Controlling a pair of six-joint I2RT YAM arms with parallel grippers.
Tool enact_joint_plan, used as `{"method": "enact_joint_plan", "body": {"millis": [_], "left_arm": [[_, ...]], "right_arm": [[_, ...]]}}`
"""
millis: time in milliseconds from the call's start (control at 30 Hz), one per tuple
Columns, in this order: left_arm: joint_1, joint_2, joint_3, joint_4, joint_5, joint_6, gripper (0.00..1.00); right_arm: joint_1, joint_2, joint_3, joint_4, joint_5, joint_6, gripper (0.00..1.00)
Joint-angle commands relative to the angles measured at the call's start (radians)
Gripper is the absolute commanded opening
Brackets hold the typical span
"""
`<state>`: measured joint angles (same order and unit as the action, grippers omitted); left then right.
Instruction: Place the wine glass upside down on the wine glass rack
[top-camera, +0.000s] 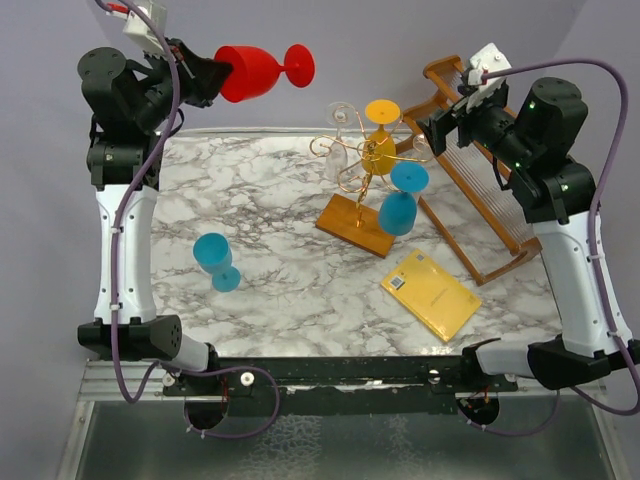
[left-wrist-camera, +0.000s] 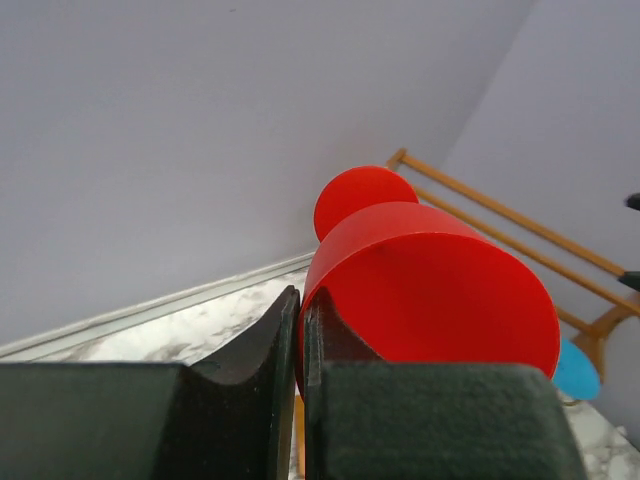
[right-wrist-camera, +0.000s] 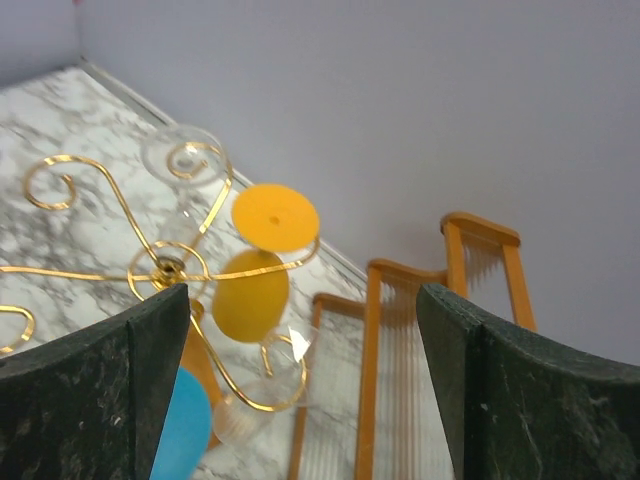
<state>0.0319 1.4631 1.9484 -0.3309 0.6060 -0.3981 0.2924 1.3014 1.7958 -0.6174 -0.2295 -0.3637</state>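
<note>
Left gripper (top-camera: 222, 72) is clamped on the red glass (top-camera: 262, 70) rim, holding it sideways high over the table's (top-camera: 270, 220) far-left corner, ready to invert onto the rack (top-camera: 358, 200); right gripper (top-camera: 432, 128) gapes wide, empty, beside the rack

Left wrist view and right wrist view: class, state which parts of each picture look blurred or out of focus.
Left wrist view: the gripper fingers at the bottom edge are soft and dark, the red glass fairly sharp. Right wrist view: the fingers are soft, and the clear glass low on the gold rack smears.
</note>
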Motion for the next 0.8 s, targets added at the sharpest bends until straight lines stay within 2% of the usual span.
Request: {"method": "enact_joint_plan", "body": {"millis": [0,167,333,633,767], "left_arm": [[-0.073,-0.008,0.005,0.130,0.032,-0.110,0.00],[-0.179,0.013,0.028,0.144,0.011,-0.085,0.00],[-0.223,0.030,0.026,0.173,0.029,-0.117,0.00],[-0.265,0.048,0.029,0.188,0.028,-0.113,0.00],[-0.285,0.047,0.026,0.198,0.021,-0.093,0.00]], "right_arm": [[-0.004,0.057,0.074,0.071,-0.177,0.178,0.92],[-0.004,0.104,0.080,0.149,-0.278,0.333,0.89],[-0.003,0.137,0.050,0.220,-0.354,0.476,0.87],[-0.003,0.178,0.077,0.267,-0.401,0.580,0.80],[-0.002,0.201,0.113,0.279,-0.387,0.617,0.74]]}}
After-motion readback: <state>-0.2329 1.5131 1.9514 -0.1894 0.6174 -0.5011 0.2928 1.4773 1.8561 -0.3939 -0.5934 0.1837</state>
